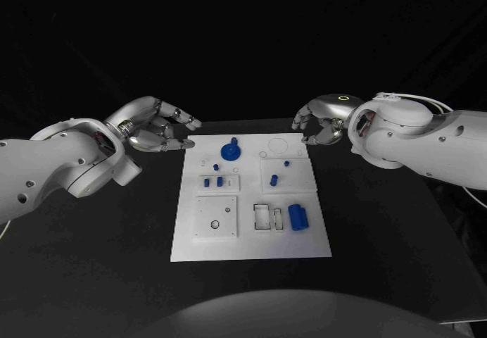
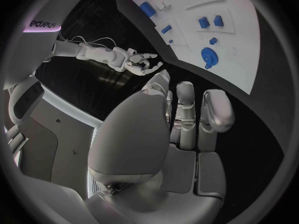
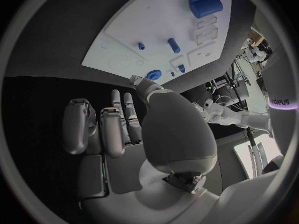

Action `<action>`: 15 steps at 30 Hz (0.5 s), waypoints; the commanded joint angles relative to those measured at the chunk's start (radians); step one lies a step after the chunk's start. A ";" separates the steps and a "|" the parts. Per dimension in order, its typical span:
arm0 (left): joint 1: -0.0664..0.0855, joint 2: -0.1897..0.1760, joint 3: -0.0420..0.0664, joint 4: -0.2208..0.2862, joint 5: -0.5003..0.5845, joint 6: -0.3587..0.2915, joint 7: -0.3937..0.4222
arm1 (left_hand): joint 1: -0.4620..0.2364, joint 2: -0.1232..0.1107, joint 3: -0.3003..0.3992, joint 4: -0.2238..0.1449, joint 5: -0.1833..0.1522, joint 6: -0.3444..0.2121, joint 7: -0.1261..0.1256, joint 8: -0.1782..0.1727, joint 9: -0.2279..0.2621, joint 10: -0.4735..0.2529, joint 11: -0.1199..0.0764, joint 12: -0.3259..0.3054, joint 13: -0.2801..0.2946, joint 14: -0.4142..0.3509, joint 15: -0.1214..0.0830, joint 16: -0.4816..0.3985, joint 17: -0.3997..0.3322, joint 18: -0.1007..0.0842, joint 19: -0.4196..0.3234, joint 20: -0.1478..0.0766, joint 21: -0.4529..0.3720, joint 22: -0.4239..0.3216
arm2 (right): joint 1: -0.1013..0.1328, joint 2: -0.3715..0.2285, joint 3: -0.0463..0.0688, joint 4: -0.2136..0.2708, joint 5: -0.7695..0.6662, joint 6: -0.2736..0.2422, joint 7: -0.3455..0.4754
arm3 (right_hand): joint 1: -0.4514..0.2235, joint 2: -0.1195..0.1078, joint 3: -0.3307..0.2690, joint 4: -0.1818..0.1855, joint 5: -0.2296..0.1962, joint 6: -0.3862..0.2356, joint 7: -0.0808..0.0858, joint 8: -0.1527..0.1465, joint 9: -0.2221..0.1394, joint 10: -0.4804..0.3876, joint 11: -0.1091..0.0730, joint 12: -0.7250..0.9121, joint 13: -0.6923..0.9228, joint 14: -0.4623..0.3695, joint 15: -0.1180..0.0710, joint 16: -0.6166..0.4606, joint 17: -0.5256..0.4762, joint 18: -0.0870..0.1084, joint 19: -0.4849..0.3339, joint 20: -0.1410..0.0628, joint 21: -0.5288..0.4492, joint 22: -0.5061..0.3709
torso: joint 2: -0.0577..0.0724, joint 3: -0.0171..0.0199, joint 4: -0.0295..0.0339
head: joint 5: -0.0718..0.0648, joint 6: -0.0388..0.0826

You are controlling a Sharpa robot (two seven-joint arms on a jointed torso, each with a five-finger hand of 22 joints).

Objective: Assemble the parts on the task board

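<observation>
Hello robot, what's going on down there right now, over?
Left hand and right hand both empty, hovering off the task board's far corners. Blue parts sitting on the board, untouched. Nothing in the way.

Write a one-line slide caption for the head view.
Both hands, left and right, hover empty beside the far end of the task board, blue parts untouched.
</observation>
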 commanded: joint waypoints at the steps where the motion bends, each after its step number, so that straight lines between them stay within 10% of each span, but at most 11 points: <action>1: -0.009 0.003 0.001 0.018 0.142 0.015 0.095 | 0.010 0.001 -0.005 0.000 0.003 0.002 0.008 -0.006 -0.002 -0.005 0.000 0.004 -0.002 0.006 0.002 0.008 0.001 -0.005 0.009 0.002 0.008 0.158 | -0.017 0.011 0.000 -0.020 -0.083 0.028 -0.024 | -0.017 -0.003 -0.012 0.003 -0.003 0.005 0.005 -0.009 0.003 -0.002 0.003 0.006 0.002 0.006 -0.007 0.004 0.084 -0.005 -0.002 0.001 0.004 0.180 | -0.004 -0.0037 0.0010 | -0.007 0.000; 8: -0.021 -0.001 0.001 0.032 0.183 0.034 0.125 | 0.017 0.006 -0.006 0.000 0.010 0.005 0.009 -0.006 -0.002 -0.006 -0.001 0.009 -0.005 0.005 0.002 0.010 -0.003 -0.005 0.009 0.003 0.009 0.158 | -0.061 0.036 0.000 -0.045 -0.042 0.030 0.009 | -0.067 0.007 -0.049 0.026 -0.045 0.031 0.023 -0.018 0.022 0.030 0.000 0.056 0.027 0.012 -0.009 0.018 0.092 -0.010 0.011 0.000 0.022 0.186 | -0.006 0.0001 -0.0011 | 0.006 0.000; 15: -0.029 -0.003 0.001 0.033 0.211 0.054 0.134 | 0.035 0.008 -0.007 -0.001 0.021 0.006 0.012 -0.008 -0.004 -0.014 -0.001 0.014 -0.012 0.000 0.002 0.010 -0.011 -0.004 0.007 0.003 0.007 0.157 | -0.090 0.044 0.000 -0.041 -0.024 0.023 0.030 | -0.057 0.010 -0.047 0.011 0.037 0.033 0.034 -0.033 0.040 0.025 0.000 0.078 0.040 0.019 -0.010 0.030 0.100 -0.013 0.020 -0.002 0.035 0.190 | -0.006 -0.0008 -0.0006 | 0.020 0.000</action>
